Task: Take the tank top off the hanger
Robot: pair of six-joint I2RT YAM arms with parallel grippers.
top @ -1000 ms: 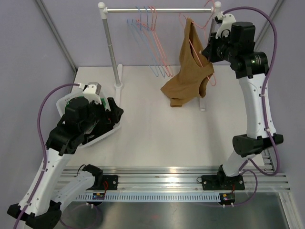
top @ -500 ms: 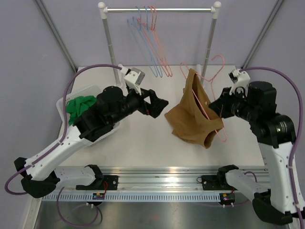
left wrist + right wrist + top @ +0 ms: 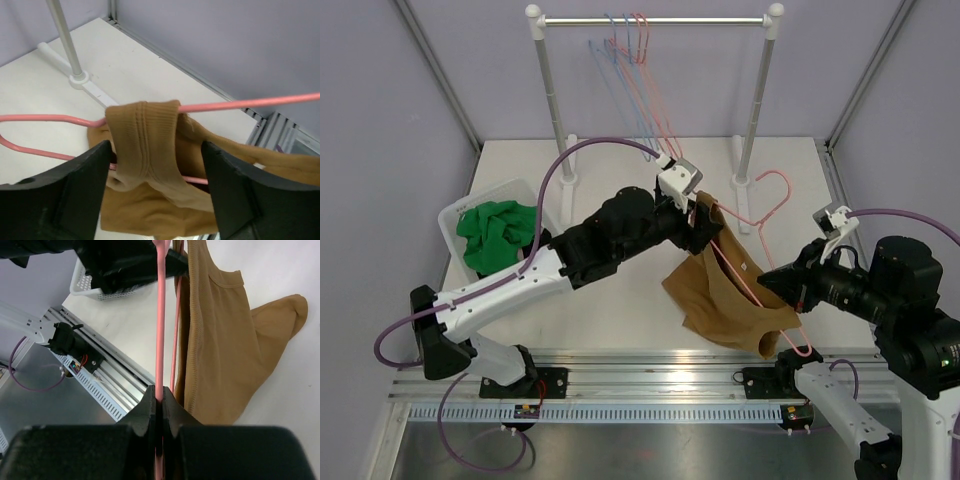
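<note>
The tan tank top (image 3: 720, 295) hangs from a pink hanger (image 3: 775, 195) held low over the table's near right. My right gripper (image 3: 775, 283) is shut on the hanger's wire (image 3: 160, 315), with the top (image 3: 220, 340) draped beside it. My left gripper (image 3: 705, 225) reaches the top's upper end. In the left wrist view its jaws (image 3: 156, 155) stand open on either side of the ribbed shoulder strap (image 3: 145, 142), which loops over the pink wire (image 3: 250, 103). Neither finger (image 3: 75, 195) touches the strap.
A white basket (image 3: 455, 220) holding a green garment (image 3: 498, 230) sits at the left. The clothes rack (image 3: 650, 20) stands at the back with blue and pink hangers (image 3: 630, 60) on its rail. Its right post (image 3: 752, 110) rises just behind the hanger.
My right gripper took the hanger and top off the rail and brought them down toward the near right. My left arm swung from the basket to the strap, and its jaws narrowed slightly.
</note>
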